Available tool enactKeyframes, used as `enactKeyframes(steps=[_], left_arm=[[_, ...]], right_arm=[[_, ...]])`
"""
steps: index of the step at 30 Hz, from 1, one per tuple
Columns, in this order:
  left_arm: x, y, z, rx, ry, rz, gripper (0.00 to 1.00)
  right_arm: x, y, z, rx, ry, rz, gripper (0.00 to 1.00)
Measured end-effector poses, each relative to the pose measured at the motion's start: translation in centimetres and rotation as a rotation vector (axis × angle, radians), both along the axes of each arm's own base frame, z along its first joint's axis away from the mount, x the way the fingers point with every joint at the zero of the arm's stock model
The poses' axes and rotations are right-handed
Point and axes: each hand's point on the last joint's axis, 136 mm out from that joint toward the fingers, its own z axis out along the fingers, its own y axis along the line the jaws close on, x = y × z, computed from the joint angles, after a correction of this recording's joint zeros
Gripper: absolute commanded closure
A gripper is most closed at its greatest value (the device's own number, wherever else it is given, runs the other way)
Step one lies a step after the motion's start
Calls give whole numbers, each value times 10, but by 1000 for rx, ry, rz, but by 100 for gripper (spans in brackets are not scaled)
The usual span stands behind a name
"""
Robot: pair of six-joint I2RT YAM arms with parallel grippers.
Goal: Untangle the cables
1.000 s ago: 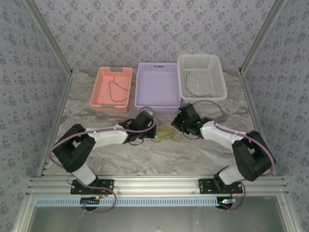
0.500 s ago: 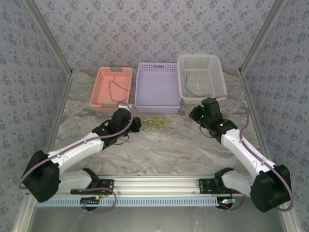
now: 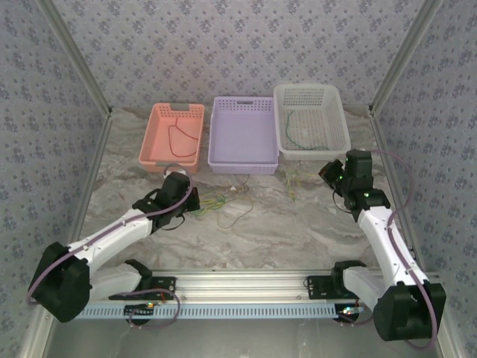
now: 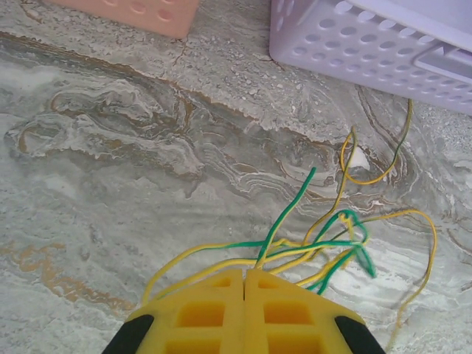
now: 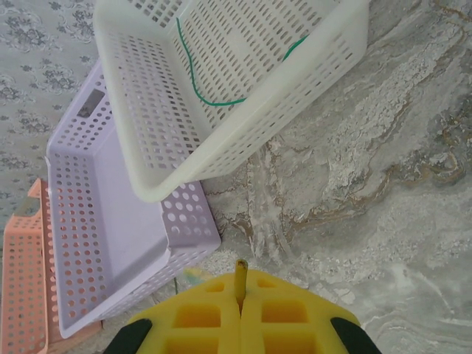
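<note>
My left gripper (image 4: 244, 274) is clamped on the yellow and green cables (image 4: 324, 240) — their loops lie just near of the purple basket (image 4: 369, 51). The right gripper (image 5: 240, 286) pinches one yellowish strand (image 5: 240, 273) beside the white basket (image 5: 243, 147); bare table (image 4: 110, 184) to the right.

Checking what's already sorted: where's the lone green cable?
The green cable lies inside the white basket, back right in the top view, just right of the purple basket.
</note>
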Motion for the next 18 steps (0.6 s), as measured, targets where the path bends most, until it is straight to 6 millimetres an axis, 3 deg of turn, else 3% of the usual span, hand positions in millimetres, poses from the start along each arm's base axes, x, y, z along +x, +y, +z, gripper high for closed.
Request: enactKeyframes(steps=[2,3,6,9,13,18], left_arm=[[0,0,0,2,0,-4,100],[-1,-1,0,2,1,-8,95],[-2,-3,0,-7,8,-22,66],[-6,-9,2,-12,1,-50,48],[-14,-26,23,-36,-31,-109,43],[-8,-61,85,-142,-122,-189,49]], right_arm=[[0,3,0,5,-1,17,100],[-1,4,0,10,-1,26,100],[-2,12,1,28,-2,61,100],[-3,24,3,42,-5,106,100],[-6,45,9,48,-28,196,100],[-11,80,27,9,-107,378,100]])
